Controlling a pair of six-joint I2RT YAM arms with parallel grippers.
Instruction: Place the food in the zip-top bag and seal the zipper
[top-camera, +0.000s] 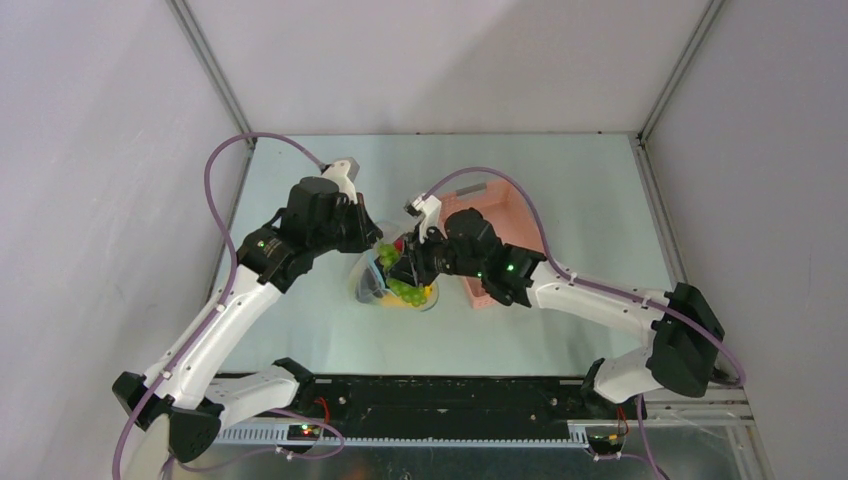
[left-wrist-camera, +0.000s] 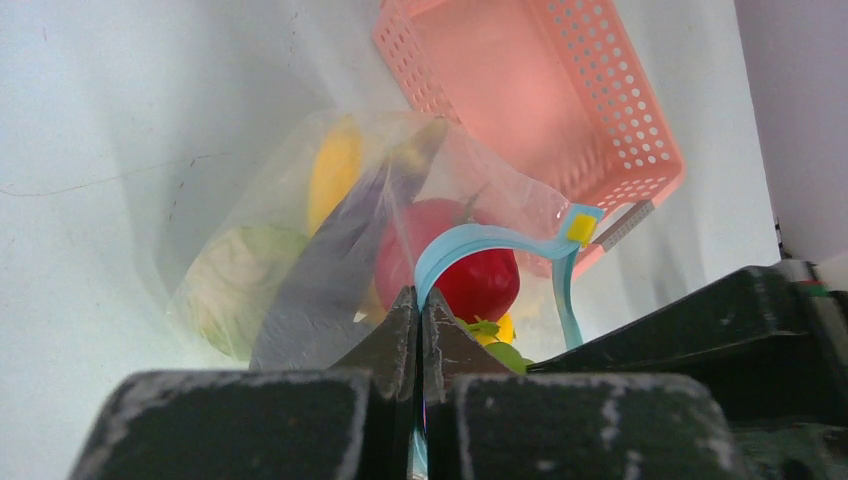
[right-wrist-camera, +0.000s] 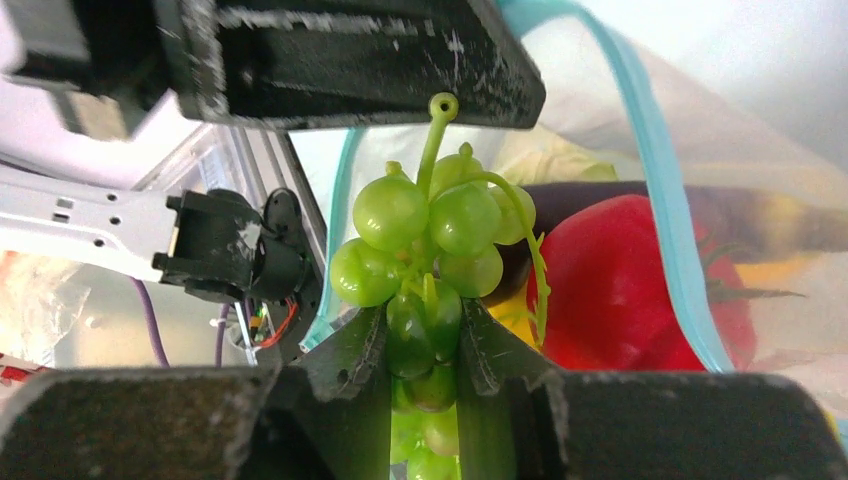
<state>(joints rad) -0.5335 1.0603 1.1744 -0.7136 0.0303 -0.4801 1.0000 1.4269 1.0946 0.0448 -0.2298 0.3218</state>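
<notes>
Honestly, the green grapes (right-wrist-camera: 430, 230), pinched in the right tool (right-wrist-camera: 425, 335) at the mouth of the zip-top bag (left-wrist-camera: 300, 200), could snag the zipper (left-wrist-camera: 470, 242), since the bunch dangles wide. The left tool (left-wrist-camera: 420, 315) is pressed together on that blue strip, holding it up. Both arms reach inward over the mid-tabletop (top-camera: 300, 330), with the pink basket (top-camera: 495, 212) just beyond.

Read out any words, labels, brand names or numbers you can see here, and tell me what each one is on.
None: no readable text in any view.
The zip-top bag, its zipper and the yellow tab on it are blank.
The pink basket and the green grapes bear no marks.
The clutter at the right wrist view's lower left is too blurred to read.
</notes>
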